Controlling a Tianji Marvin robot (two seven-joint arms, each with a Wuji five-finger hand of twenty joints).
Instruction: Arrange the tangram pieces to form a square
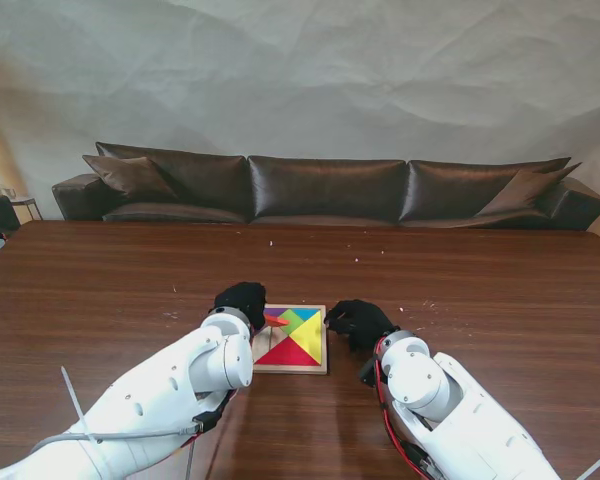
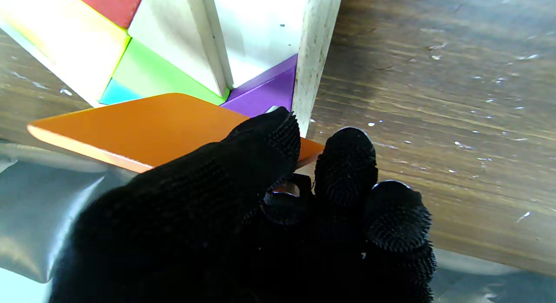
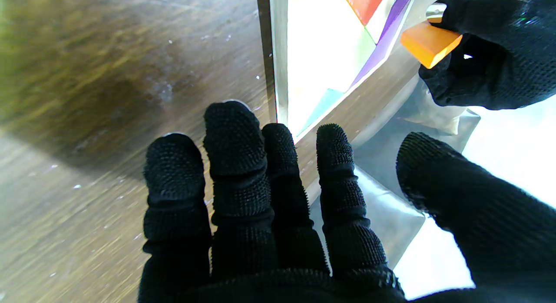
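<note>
The left hand [image 2: 243, 216] pinched the orange piece [image 2: 143, 124] above the tray's [image 1: 290, 368] left edge, mid-tabletop. The right hand [image 3: 269, 216] lay splayed, holding nothing, against the tray's right edge. A tilted corner could catch the rim or dislodge seated pieces.

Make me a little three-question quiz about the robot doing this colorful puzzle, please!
1. True or false: the left hand is holding the orange piece.
2. Which colour lies in the wooden tray beside the red piece? A) yellow B) black C) pink
3. Fill in: the right hand holds ____.

Key
1. True. Its fingers pinch the orange piece at the tray's edge.
2. A. The yellow piece lies next to the red one.
3. Nothing. Its fingers are spread by the tray's right side.
</note>
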